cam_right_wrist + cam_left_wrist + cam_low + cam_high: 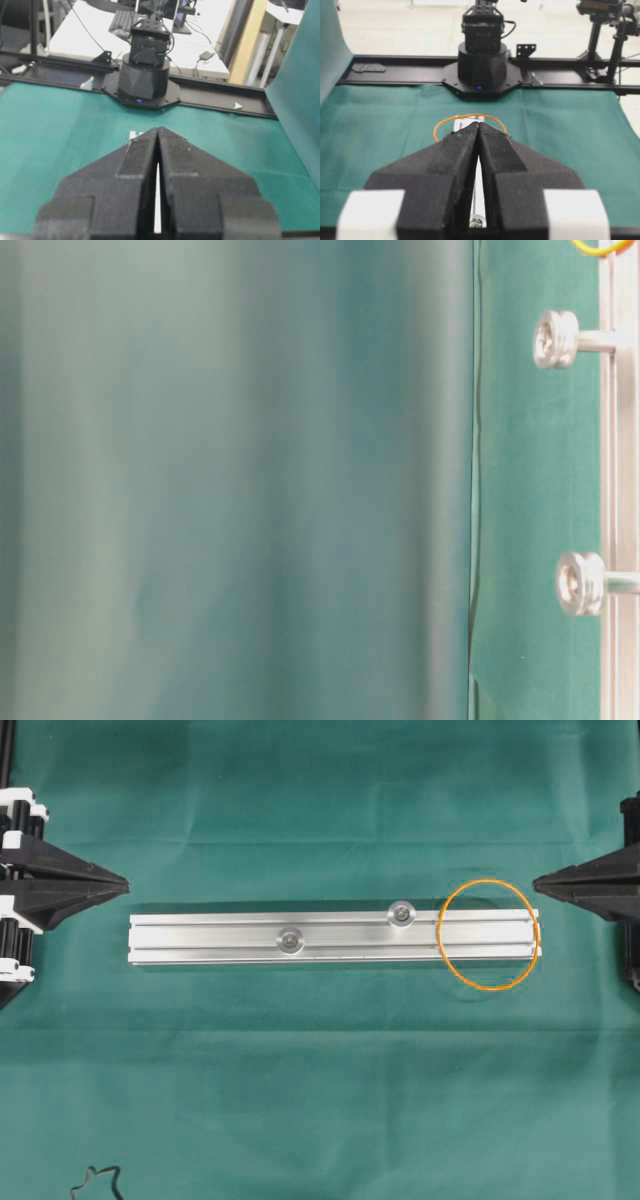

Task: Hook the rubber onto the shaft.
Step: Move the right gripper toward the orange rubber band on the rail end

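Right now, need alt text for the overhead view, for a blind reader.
A thin orange rubber band lies looped over the right end of a long silver aluminium rail on green cloth. Two round-headed silver shafts stand on the rail, and shut black grippers, left and right, point inward from each side.

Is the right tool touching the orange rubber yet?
Apart. The overhead view shows green cloth between the shut right tool and the rubber, which lies across the rail's end.

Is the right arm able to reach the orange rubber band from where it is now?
Probably yes. The rubber band lies draped over the rail end nearest the right gripper, which is shut, and only bare green cloth shows between them.
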Robot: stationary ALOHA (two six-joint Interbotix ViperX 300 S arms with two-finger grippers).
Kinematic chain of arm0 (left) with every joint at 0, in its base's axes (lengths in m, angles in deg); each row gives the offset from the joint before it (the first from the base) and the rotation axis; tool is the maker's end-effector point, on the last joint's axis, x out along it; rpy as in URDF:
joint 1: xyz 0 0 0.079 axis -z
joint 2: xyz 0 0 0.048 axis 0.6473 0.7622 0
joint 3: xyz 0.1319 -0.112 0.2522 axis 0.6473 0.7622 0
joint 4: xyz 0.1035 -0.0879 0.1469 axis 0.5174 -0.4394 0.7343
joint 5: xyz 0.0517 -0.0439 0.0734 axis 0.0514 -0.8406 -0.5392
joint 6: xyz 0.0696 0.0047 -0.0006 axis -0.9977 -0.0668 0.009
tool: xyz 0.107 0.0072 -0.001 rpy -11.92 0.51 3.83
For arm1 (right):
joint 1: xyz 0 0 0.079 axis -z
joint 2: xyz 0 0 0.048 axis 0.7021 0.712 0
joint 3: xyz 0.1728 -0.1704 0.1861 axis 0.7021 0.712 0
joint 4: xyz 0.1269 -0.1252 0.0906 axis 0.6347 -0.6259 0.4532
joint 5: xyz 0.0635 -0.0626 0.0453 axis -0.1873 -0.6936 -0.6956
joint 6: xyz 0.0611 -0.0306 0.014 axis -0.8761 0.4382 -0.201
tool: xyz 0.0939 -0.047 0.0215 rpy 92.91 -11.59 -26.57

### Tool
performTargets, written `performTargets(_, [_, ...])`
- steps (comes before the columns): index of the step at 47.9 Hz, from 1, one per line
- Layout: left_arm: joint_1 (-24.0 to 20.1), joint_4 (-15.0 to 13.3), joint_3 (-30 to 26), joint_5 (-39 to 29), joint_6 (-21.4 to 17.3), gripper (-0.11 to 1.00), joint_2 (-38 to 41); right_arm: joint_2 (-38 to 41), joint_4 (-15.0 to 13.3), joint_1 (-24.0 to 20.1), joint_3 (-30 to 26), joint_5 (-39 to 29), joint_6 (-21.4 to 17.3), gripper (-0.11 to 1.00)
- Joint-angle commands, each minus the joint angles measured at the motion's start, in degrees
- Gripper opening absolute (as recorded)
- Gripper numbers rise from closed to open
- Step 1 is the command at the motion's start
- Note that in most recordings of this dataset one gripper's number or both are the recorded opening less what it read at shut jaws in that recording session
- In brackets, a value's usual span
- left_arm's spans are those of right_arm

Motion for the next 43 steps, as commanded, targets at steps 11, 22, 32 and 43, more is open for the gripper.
performTargets(11, [-0.18,1.49,-2.11,-7.12,-0.09,0.0,-1.85,1.93,0.26,0.18,-3.08,-7.38,-0.97,0.03])
performTargets(22, [-0.18,1.49,-2.46,-8.17,0.0,0.0,-3.08,1.67,0.26,0.18,-4.75,-9.67,-1.14,0.03])
performTargets(32, [-0.18,1.49,-3.69,-13.36,0.35,0.0,-2.99,1.93,0.35,0.18,-5.89,-14.15,-2.29,0.03])
performTargets(43, [-0.18,1.49,-7.47,-34.1,0.26,0.0,-2.81,2.29,0.26,0.18,-10.28,-35.86,-5.27,0.03])
